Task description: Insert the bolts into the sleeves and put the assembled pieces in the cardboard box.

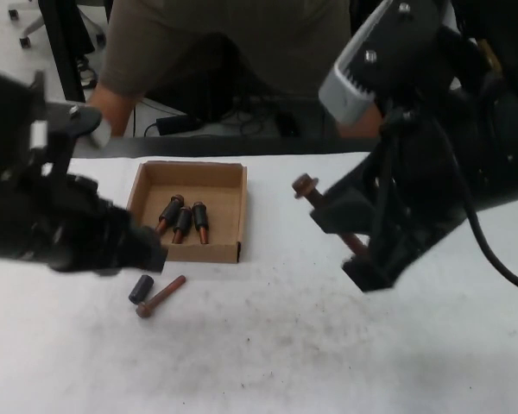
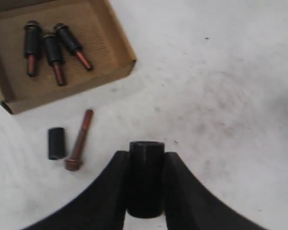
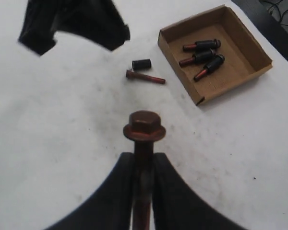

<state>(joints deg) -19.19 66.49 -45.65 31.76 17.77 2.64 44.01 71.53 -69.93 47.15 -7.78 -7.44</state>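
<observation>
My left gripper is shut on a black sleeve, held above the white bench near the loose parts. My right gripper is shut on a copper bolt, its hex head pointing away from the fingers; in the high view that bolt sticks out of the right arm, right of the box. The cardboard box holds three assembled pieces. In front of the box lie a loose black sleeve and a loose copper bolt, side by side on the bench.
A person stands behind the bench's far edge, one bare leg showing near the left arm. The white bench is bare in front and to the right of the loose parts. A dark strip runs along the far edge.
</observation>
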